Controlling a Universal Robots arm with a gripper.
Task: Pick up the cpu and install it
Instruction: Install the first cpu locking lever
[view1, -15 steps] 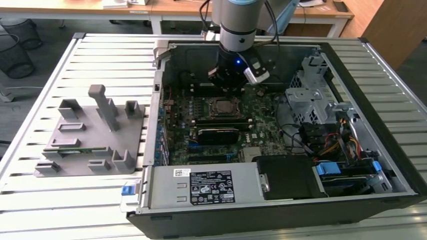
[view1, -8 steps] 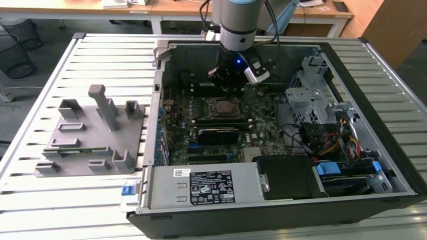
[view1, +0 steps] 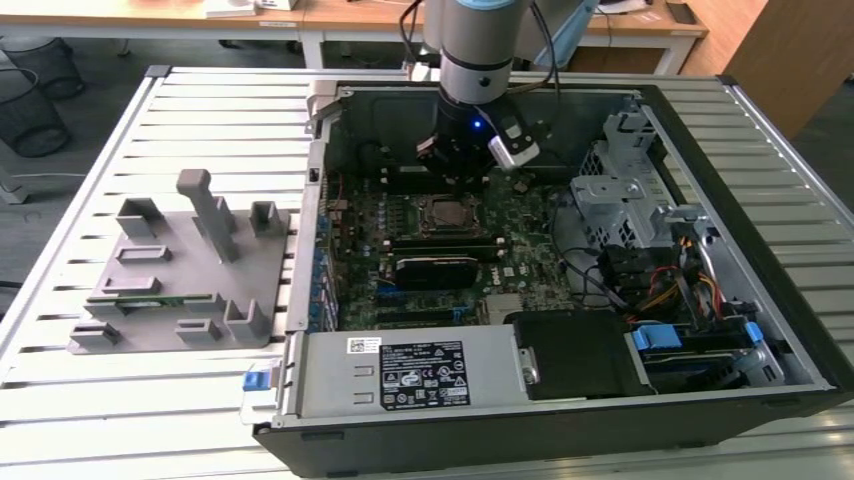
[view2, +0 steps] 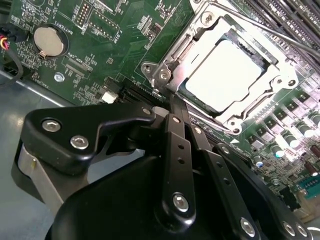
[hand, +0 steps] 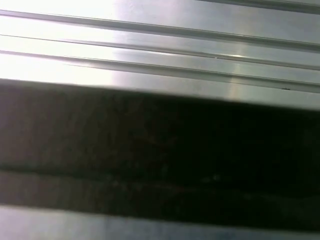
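Inside the open computer case (view1: 747, 330), the cpu (view2: 223, 74) lies seated in the metal-rimmed socket frame (view2: 165, 75) on the green motherboard (view2: 95, 30). Just beside the frame's edge hangs the gripper (view2: 167, 107), its fingers (view2: 176, 150) pressed together, grasping nothing. At the exterior view's left, a grey plastic fixture (view1: 187, 270) stands on the slatted table (view1: 200, 110), well apart from the case.

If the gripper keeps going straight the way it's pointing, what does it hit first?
Probably the metal socket frame around the cpu: the gripper points at that frame's near edge, though depth is hard to judge.
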